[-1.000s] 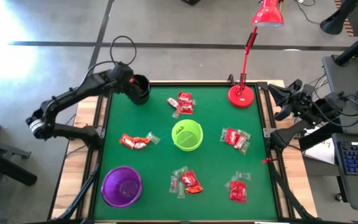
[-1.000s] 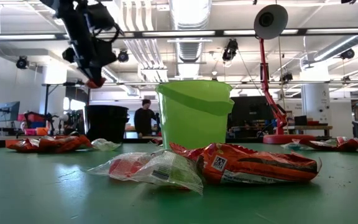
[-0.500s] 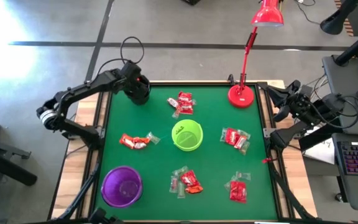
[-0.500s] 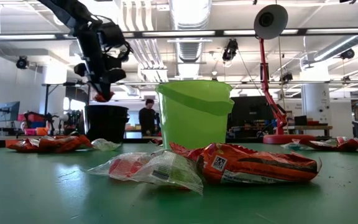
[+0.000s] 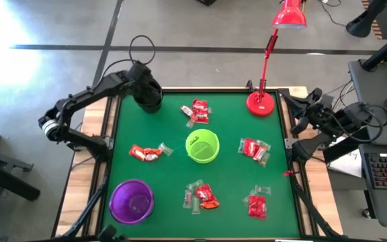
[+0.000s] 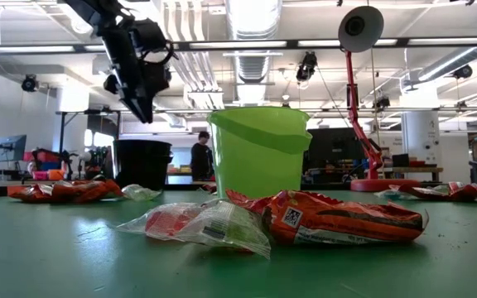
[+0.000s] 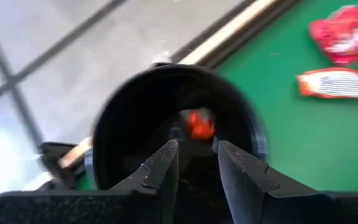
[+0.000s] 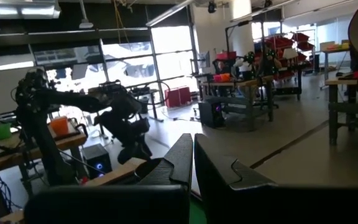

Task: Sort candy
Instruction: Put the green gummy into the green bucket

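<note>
Wrapped candy lies in several small piles on the green table: red and clear pieces at far centre, left, right and along the near side. My left gripper hangs open above the black cup at the far left corner, fingers pointing down into it. One red candy shows inside that cup. In the low view the left gripper is clear above the black cup. My right gripper waits shut beyond the table's right edge.
A green cup stands at the table's middle and a purple cup at the near left. A red desk lamp stands at the far right corner. Bare green surface lies between the piles. A person shows far off in the room.
My left gripper carried a red candy at its fingertips down to the black cup's mouth, then opened partway. The candy is no longer at the fingertips; it has been let go and is in the black cup.
</note>
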